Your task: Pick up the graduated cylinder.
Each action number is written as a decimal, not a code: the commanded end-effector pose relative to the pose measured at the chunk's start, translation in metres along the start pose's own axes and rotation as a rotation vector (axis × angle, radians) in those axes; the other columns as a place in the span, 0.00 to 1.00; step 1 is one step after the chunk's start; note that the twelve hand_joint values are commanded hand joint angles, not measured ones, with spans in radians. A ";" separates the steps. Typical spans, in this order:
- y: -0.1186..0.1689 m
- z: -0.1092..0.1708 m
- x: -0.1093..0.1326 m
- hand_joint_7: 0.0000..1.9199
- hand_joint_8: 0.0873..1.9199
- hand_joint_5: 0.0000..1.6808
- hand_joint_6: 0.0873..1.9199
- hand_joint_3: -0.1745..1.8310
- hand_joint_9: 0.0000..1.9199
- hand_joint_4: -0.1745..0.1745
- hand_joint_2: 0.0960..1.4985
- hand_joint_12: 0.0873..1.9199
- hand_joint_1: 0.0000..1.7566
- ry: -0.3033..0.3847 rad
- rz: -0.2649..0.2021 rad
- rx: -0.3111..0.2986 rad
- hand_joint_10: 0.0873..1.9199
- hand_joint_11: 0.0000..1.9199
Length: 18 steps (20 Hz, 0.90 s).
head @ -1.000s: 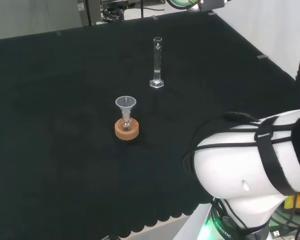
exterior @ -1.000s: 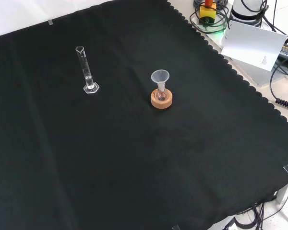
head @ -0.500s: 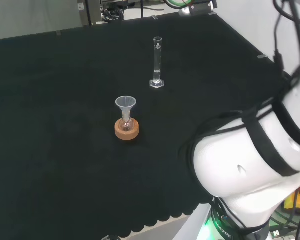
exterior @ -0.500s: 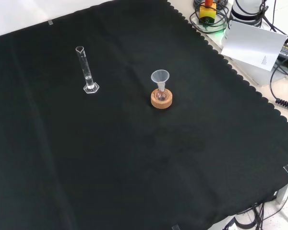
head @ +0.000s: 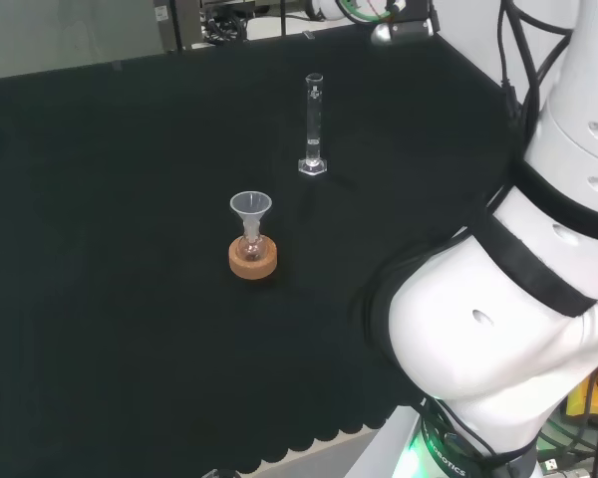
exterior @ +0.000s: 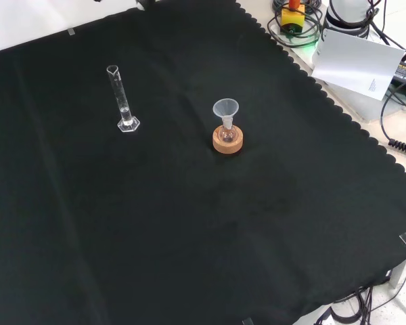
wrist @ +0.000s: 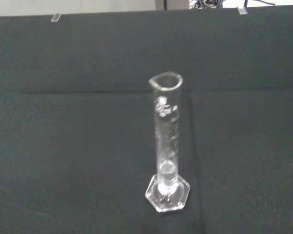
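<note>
While the arm's big white links loom at the right of the head view, the graduated cylinder stands upright on its little hexagonal foot, out on the black cloth and untouched. It's a slim clear tube with a pouring lip at the top and faint printed marks down its side, and the wrist view catches it square on, alone on the dark fabric. Whether there's anything inside it, I can't tell.

Nearer to the arm's base in the head view, and a little to the left, sits a cork ring with a small round flask in it, and a clear funnel is perched in the flask's neck. From the front view the two set-ups sit well apart: the cylinder over to the left, the cork stand with its funnel to the right and slightly lower.

As for the hand, I can't tell how its fingers are set from where things stand right now. Nothing is touching the cylinder.
</note>
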State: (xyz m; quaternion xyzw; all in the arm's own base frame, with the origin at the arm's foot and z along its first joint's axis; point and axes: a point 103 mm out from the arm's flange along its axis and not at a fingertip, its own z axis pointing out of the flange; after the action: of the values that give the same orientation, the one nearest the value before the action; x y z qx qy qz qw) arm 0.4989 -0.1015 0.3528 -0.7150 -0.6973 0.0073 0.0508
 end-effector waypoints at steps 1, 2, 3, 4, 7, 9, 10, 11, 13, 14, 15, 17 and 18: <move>0.084 0.043 -0.037 0.04 0.28 0.16 0.00 0.22 0.12 0.34 0.73 0.72 0.20 0.161 -0.088 -0.118 0.35 0.03; 0.083 0.049 -0.040 0.04 0.28 0.17 0.00 0.22 0.12 0.34 0.73 0.72 0.20 0.171 -0.084 -0.113 0.35 0.03; 0.082 0.054 -0.043 0.04 0.29 0.17 0.00 0.22 0.13 0.34 0.72 0.72 0.20 0.184 -0.086 -0.109 0.35 0.03; 0.081 0.060 -0.046 0.04 0.29 0.17 0.00 0.22 0.13 0.34 0.71 0.72 0.21 0.194 -0.089 -0.114 0.35 0.03; 0.080 0.077 -0.053 0.05 0.30 0.17 0.00 0.21 0.14 0.34 0.68 0.72 0.25 0.243 -0.105 -0.115 0.35 0.04; 0.079 0.085 -0.056 0.06 0.30 0.17 0.00 0.21 0.15 0.34 0.67 0.72 0.27 0.267 -0.116 -0.119 0.35 0.04; 0.079 0.089 -0.058 0.07 0.31 0.18 0.00 0.21 0.16 0.34 0.66 0.72 0.28 0.276 -0.116 -0.132 0.35 0.04; 0.079 0.093 -0.059 0.08 0.31 0.18 0.00 0.21 0.17 0.34 0.65 0.71 0.29 0.289 -0.120 -0.135 0.35 0.05; 0.080 0.100 -0.061 0.09 0.32 0.19 0.00 0.21 0.19 0.34 0.64 0.71 0.30 0.313 -0.134 -0.144 0.34 0.06; 0.080 0.103 -0.061 0.09 0.32 0.19 0.00 0.21 0.19 0.34 0.64 0.71 0.30 0.329 -0.142 -0.146 0.34 0.07; 0.080 0.107 -0.062 0.10 0.32 0.19 0.00 0.21 0.20 0.34 0.64 0.71 0.30 0.345 -0.150 -0.145 0.34 0.07; 0.080 0.117 -0.064 0.09 0.32 0.19 0.00 0.21 0.19 0.34 0.63 0.71 0.31 0.388 -0.165 -0.148 0.33 0.07; 0.080 0.122 -0.065 0.09 0.32 0.19 0.00 0.21 0.19 0.34 0.63 0.71 0.31 0.401 -0.174 -0.150 0.33 0.07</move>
State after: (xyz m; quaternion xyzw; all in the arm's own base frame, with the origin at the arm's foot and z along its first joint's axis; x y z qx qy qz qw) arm 0.5595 -0.1507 0.2533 -0.6622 -0.7281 -0.1342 0.1150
